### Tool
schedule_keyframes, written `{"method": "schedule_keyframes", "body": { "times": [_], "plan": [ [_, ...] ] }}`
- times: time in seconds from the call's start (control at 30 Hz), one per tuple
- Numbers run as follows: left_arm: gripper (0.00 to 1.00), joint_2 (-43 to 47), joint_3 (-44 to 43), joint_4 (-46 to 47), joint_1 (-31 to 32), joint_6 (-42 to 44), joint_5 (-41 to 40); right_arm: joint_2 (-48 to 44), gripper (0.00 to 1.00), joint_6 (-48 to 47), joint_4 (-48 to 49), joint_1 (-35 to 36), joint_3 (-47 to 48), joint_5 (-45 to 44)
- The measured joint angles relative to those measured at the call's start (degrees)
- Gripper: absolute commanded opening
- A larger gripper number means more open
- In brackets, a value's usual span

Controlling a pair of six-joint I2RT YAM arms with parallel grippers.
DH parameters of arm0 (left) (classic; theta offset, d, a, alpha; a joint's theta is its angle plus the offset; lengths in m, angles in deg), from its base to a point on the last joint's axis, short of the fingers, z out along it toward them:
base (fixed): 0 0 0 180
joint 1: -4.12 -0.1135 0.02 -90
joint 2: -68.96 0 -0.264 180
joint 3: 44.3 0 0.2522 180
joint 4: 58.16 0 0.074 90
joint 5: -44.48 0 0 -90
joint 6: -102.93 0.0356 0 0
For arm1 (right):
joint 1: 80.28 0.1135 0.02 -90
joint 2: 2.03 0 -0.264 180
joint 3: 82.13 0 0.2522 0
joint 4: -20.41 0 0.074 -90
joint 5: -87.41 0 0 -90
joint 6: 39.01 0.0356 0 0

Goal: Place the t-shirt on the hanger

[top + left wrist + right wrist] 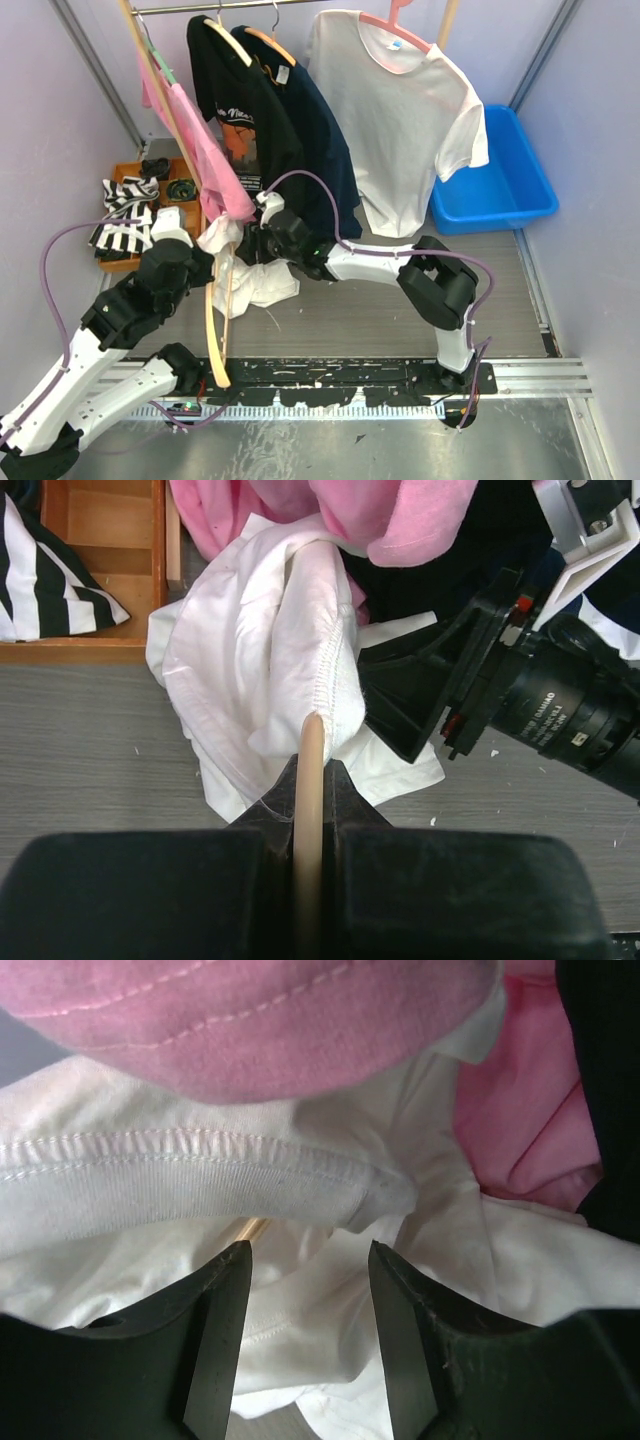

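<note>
The white t-shirt (258, 282) lies bunched on the table, with part of it pulled over one end of the wooden hanger (212, 330). My left gripper (207, 272) is shut on the hanger's curved arm. In the left wrist view the hanger (311, 742) runs up between the jaws of that gripper (311, 765) into the t-shirt (260, 650). My right gripper (248, 243) is pressed close to the same bundle. Its jaws stand apart in the right wrist view (310, 1280); t-shirt fabric (320, 1330) lies just beyond them. A sliver of hanger (248, 1228) shows under the ribbed hem.
A pink t-shirt (195, 150) hangs just over the work spot and fills the top of the right wrist view (260, 1020). Black t-shirts (270, 110) and a white t-shirt on a pink hanger (400, 120) hang behind. A blue bin (505, 170) stands right, an orange tray (125, 262) with striped cloth left.
</note>
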Motion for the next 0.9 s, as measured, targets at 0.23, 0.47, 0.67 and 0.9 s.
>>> {"method": "schedule_keyframes", "body": {
  "times": [0.23, 0.47, 0.67, 0.9],
  "plan": [
    [0.00, -0.04, -1.44, -0.83, 0.00, 0.35, 0.02, 2.34, 0.56, -0.52, -1.40, 1.84, 2.60, -10.69],
    [0.00, -0.07, -2.54, -2.27, 0.00, 0.57, 0.02, 5.77, 0.38, -0.50, -3.61, 1.84, 7.56, -17.99],
    [0.00, -0.04, -3.02, -2.32, 0.00, 0.59, -0.09, 6.25, 0.01, -1.42, -4.74, 2.23, 8.76, -21.35],
    [0.00, -0.66, -3.72, -1.31, 0.00, 0.63, -1.16, 1.49, 0.01, -4.48, -6.12, 6.29, 3.58, -25.03]
  ]
}}
